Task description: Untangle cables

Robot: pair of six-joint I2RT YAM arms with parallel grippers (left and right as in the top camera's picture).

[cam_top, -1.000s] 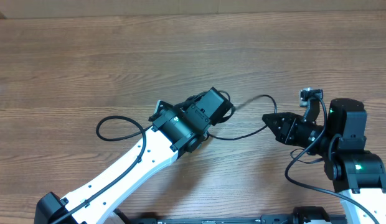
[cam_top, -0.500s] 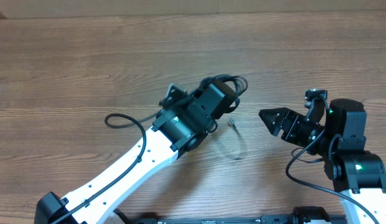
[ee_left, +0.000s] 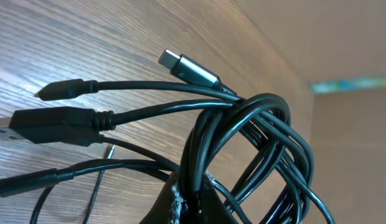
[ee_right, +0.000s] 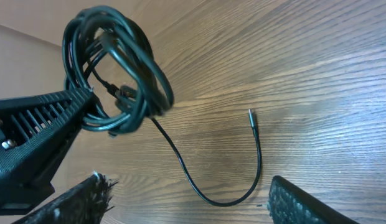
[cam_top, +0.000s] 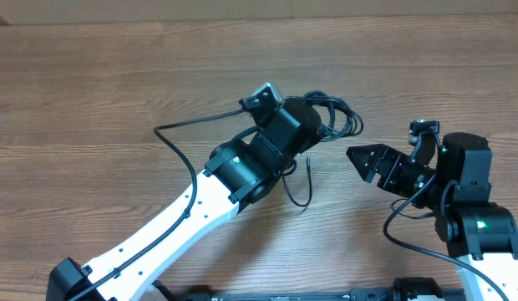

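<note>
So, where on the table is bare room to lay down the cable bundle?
Bare: the far table strip beyond the cable bundle, and the left side past the trailing cable. Crowded: between the left gripper, gripping that bundle, and the open right gripper, where a loose cable end curls.

I see a brown wood-grain bench (cam_top: 92, 75); one thin black cable (cam_top: 294, 198) curls over it, its small plug (cam_top: 309, 164) hanging above the wood.
</note>
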